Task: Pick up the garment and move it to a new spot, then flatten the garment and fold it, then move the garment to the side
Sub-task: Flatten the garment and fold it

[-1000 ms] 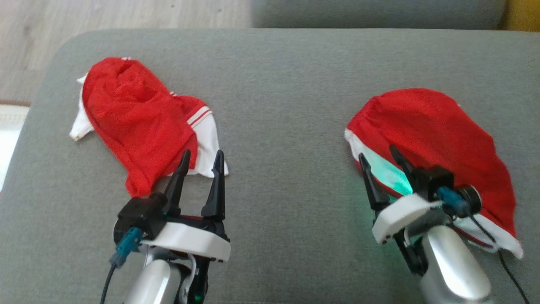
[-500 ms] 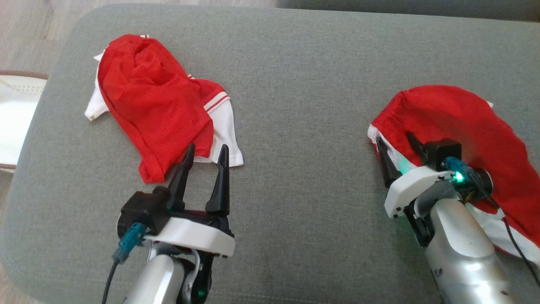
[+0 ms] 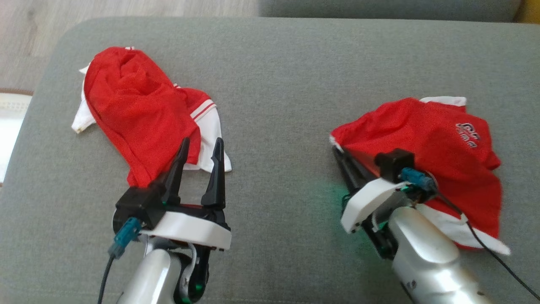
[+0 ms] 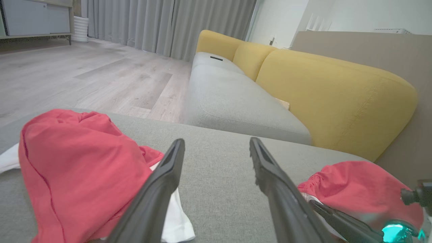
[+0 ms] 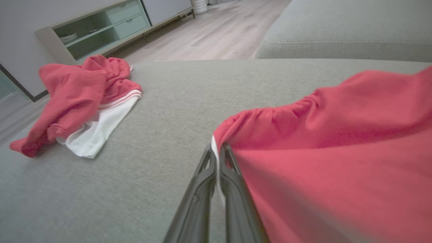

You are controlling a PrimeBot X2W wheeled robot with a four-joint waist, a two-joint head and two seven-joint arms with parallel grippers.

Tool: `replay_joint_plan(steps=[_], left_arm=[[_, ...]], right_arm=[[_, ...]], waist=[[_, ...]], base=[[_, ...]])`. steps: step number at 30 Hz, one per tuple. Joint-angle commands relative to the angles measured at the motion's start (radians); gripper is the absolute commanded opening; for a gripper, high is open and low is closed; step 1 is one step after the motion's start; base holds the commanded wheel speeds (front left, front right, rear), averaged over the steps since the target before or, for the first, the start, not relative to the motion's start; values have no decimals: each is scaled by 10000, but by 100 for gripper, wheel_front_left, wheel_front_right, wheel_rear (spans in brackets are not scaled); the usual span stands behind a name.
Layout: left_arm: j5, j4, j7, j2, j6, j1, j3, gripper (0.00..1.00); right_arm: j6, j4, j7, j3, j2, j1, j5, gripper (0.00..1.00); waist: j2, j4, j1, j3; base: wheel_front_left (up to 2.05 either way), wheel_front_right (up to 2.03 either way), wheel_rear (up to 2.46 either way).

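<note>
- I saw a grey ottoman (image 3: 287, 76) serving as the work surface.
- Past its far edge stood a sofa (image 4: 233, 101) with a grey seat and yellow back.
- Wood floor (image 4: 84, 71), grey curtains (image 4: 168, 23) and a low cabinet (image 5: 98, 33) lay beyond.

The right hand (image 5: 218, 150) pinches the gathered edge of the red knit garment with white trim (image 3: 430, 135); in the head view its dark fingers show at that cloth's left corner. The silver forearm (image 3: 422, 257) covers the garment's near part, the white hem (image 3: 485, 240) at the lower right is smeared, and the small white print (image 3: 468, 135) is too small to read. In the right wrist view the cloth runs off the right and bottom edges, blurred. A white, brown-edged shape (image 3: 8, 122) is cut by the head view's left edge; what it is cannot be told
</note>
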State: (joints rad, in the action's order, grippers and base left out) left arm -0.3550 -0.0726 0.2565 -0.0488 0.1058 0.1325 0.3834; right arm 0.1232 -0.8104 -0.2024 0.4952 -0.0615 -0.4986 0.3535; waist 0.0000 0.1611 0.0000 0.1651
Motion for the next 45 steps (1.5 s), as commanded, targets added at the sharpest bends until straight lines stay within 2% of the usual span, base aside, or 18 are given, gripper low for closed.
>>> replay_joint_plan(steps=[1, 7, 10, 11, 20, 28, 31, 37, 45], left_arm=[[16, 276, 53, -14, 19, 263, -305, 100], [39, 231, 53, -14, -4, 168, -348, 100], [63, 223, 53, -14, -22, 124, -378, 100], [73, 223, 53, -14, -27, 112, -386, 100], [137, 204, 53, -14, -70, 71, -474, 100], [235, 80, 53, -14, -263, -30, -692, 100], [288, -87, 53, -14, -430, -15, -766, 100], [465, -1128, 53, -14, -1145, 282, -582, 100], [462, -1494, 53, -14, -1254, 613, -656, 100]], right_arm=[[75, 378, -117, 275, 111, 18, 131, 0], [75, 1110, 107, 1630, 38, 418, 1123, 0], [75, 1204, 198, 1908, -196, 459, 1416, 2], [75, 1185, 171, 1932, -271, 434, 1410, 100], [75, 1134, 8, 1191, -745, 673, 1414, 100], [75, 2327, -334, -869, -1267, 2004, 707, 100], [75, 3186, -472, -1934, -1048, 2783, 44, 100], [75, 4588, -560, -4320, -230, 4373, -1491, 100], [75, 4831, -88, -4745, 96, 4937, -2042, 100]], waist=[[0, -72, 0, -83], [0, -245, 0, -287], [0, -316, 0, -330], [0, -347, 0, -336], [0, -689, 0, -465], [0, -1294, 0, -645], [0, -1656, 0, -626], [0, -2300, 0, -486], [0, -2760, 0, -315]], base=[[0, 0, 0], [0, 0, 0], [0, 0, 0], [0, 0, 0], [0, 0, 0], [0, 0, 0], [0, 0, 0], [0, 0, 0], [0, 0, 0]])
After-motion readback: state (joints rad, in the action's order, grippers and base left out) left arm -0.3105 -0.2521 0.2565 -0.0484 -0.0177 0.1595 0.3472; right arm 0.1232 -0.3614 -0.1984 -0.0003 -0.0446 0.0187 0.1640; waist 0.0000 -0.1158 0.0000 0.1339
